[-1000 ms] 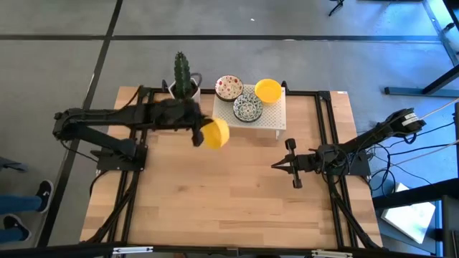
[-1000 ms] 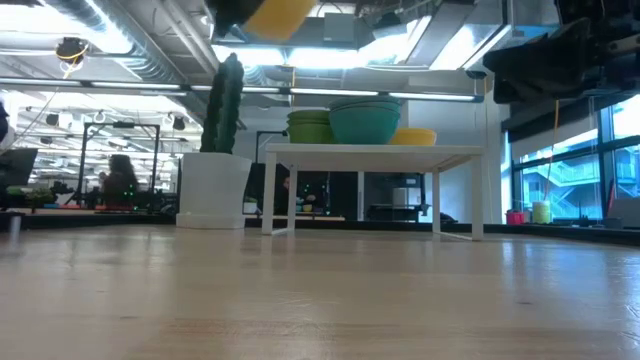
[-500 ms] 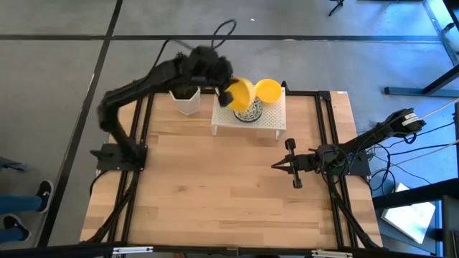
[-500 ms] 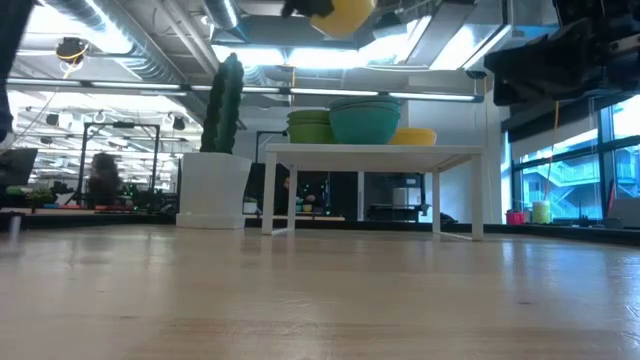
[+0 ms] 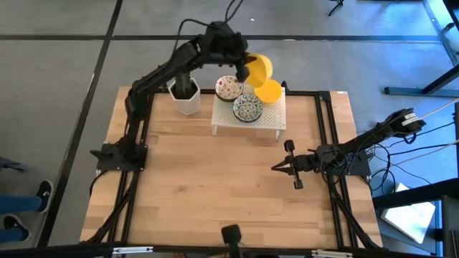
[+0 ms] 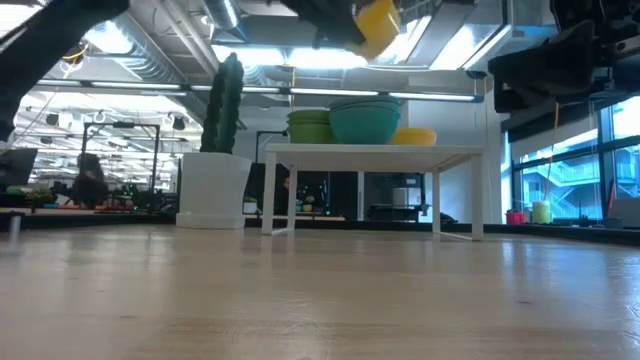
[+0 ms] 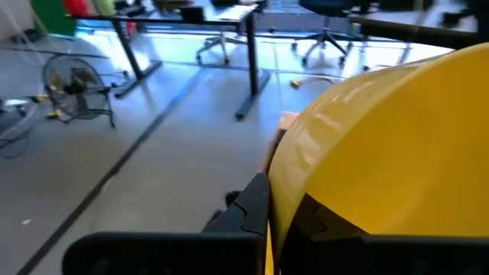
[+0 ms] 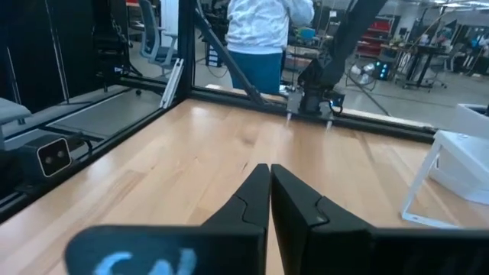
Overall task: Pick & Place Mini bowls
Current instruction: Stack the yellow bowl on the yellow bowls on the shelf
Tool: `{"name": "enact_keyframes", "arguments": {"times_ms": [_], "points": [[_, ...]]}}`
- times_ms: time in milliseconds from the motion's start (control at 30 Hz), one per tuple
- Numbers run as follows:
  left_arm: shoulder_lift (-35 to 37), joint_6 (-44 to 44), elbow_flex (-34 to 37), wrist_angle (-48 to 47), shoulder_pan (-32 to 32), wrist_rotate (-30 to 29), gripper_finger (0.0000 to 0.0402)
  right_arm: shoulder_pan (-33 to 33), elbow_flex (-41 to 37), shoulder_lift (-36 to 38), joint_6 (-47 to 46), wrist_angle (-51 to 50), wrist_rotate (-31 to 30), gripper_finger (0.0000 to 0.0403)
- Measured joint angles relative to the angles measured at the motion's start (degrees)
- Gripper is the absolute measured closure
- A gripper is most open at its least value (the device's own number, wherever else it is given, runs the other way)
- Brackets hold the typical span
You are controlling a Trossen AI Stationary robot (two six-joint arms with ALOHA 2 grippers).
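Yellow and smooth, the small round bowl [image 5: 259, 67] is clamped by its rim in my left gripper [image 5: 245, 70], and I hold it in the air above the back edge of the white perforated rack [image 5: 276, 115], near the single plain yellow bowl there. On the rack I also see the red-speckled white bowls [image 5: 229, 87] and the blue-green patterned bowls [image 5: 247, 107], so I judge the sorting nearly finished, with only this bowl left to set down. My right gripper [image 5: 275, 165] waits with fingers pressed together, empty, well above the wooden table [image 5: 215, 186].

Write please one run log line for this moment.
left gripper: shut on yellow bowl, above rack | rack: two bowl stacks and one single yellow bowl | right gripper: shut, empty, waits above table
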State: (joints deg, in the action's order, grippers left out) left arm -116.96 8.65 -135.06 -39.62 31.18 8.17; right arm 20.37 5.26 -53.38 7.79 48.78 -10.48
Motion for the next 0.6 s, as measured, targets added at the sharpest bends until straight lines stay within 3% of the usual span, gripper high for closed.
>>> {"name": "enact_keyframes", "arguments": {"times_ms": [300, 600], "points": [[-7.4, -1.35, 0.08, 13.06, 0.96, 0.5, 0.0398, 0.0, 0.0, 0.0, 1.45, 0.73, -0.47, 0.0386], [-10.96, -1.42, 0.13, 14.0, 1.97, 2.3, 0.0398, -0.01, 0.0, 0.0, 2.06, 0.7, -1.05, 0.0386]]}}
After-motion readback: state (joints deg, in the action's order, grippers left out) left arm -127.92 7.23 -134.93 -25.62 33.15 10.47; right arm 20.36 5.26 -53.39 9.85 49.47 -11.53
